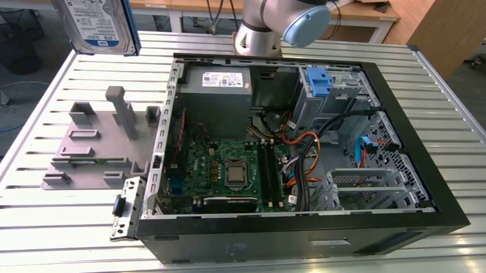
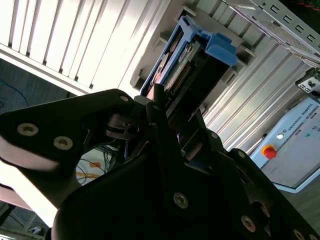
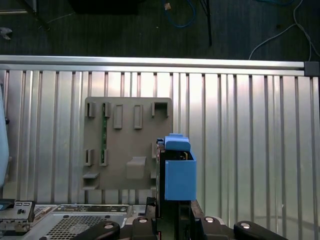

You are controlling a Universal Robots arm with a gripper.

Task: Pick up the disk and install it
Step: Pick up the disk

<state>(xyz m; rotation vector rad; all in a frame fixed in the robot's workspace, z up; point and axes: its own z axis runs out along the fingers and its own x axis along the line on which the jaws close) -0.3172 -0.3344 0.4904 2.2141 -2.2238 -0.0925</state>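
1. Now the gripper [image 2: 162,107] holds the disk [image 2: 192,52]; its jaws are closed narrowly against the two flat sides, and the blue frame of the disk sticks out beyond them.
2. In the exterior view the disk [image 1: 101,23] hangs upright in the air, high over the far corner of the table [image 1: 68,216] on the exterior view's left, with its label facing the camera.
3. In the first wrist view the disk [image 3: 178,172] is seen end-on in front of the gripper [image 3: 175,220], over one edge of the grey holder [image 3: 125,145] that lies on the table.
4. The grey holder [image 1: 91,153] stands just beside the open computer case [image 1: 304,239], between the case and the table edge on the exterior view's left.
5. Inside the case, the power supply [image 1: 216,85] sits in the far corner and the green board [image 1: 227,170] lies below it.
6. The arm [image 1: 262,28] rises from the far edge of the table, behind the case.
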